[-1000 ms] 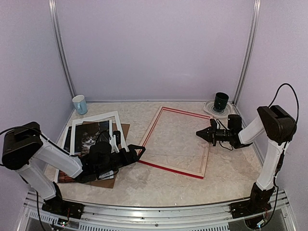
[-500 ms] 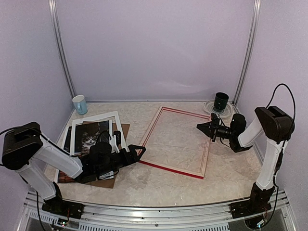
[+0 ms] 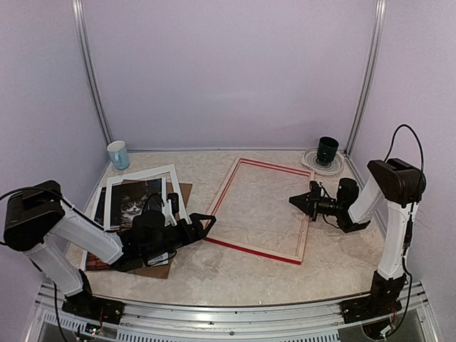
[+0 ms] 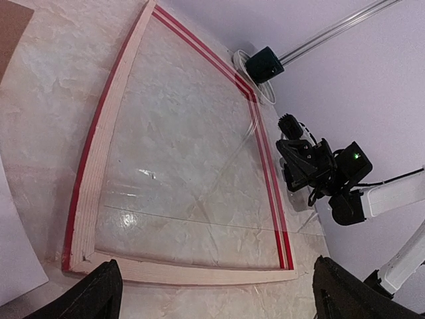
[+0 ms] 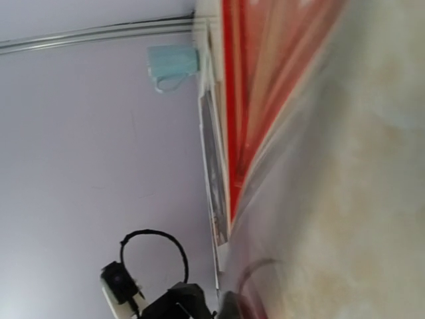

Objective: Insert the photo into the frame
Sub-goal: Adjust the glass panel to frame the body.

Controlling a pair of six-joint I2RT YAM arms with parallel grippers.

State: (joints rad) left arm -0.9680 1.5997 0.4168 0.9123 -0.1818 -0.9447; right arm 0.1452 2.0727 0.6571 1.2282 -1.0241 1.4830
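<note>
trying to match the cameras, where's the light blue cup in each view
Top external: light blue cup in the far-left corner.
Left wrist: not in it.
Right wrist: light blue cup near the top, left of centre.
Shared landmark: red frame, in all three views.

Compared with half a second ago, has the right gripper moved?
Yes. In the top view the right gripper now sits lower in the picture, farther from the dark cup at the back right, which has stayed in its place.
</note>
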